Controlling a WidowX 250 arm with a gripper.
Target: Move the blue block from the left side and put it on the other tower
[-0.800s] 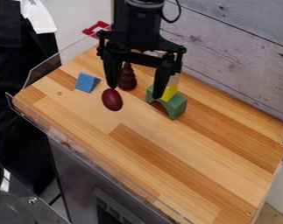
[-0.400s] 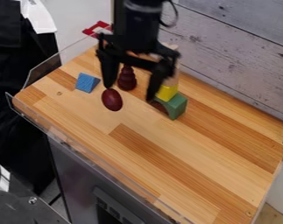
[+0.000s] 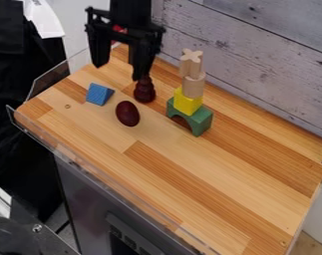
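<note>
Toward eleven o'clock from the middle of the view, the black arm hangs in from the top edge, its gripper pointing down to about six. Its fingers are released and spread apart along a ten-to-four line, with nothing held between them. One tip overlaps the top of a ringed dark-red piece (whether they touch, I cannot tell). The blue block lies on the surface at ten o'clock, beyond the dark-red egg. At one o'clock stands the green, yellow and wooden tower.
</note>
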